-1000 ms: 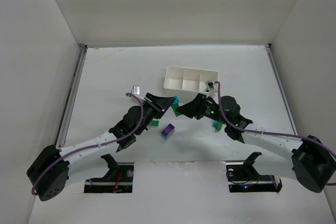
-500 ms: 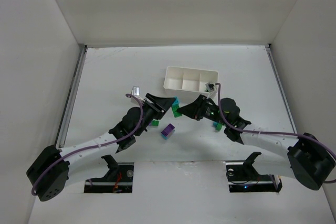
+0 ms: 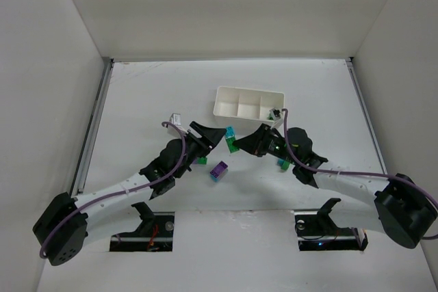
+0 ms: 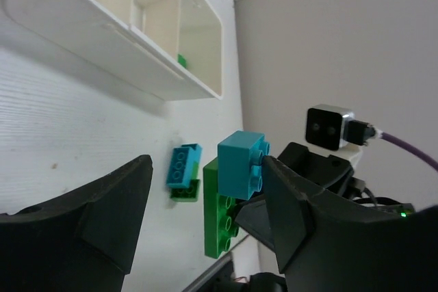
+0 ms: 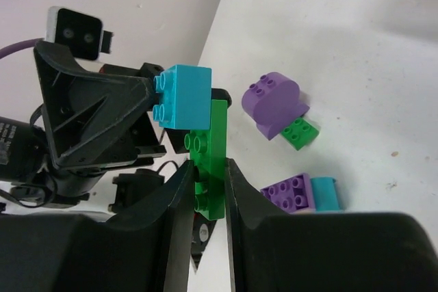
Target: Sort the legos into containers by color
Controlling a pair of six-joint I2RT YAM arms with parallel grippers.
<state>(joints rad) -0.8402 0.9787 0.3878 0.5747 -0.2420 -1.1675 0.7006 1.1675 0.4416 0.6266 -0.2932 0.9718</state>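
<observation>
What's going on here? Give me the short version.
Both arms are working on one two-colour stack. The right gripper is clamped on a green brick that has a teal brick stuck to it. The left gripper is open with its fingers either side of the teal brick, seemingly to pull it off. Other mixed stacks lie loose on the table. One green piece shows in the white tray.
</observation>
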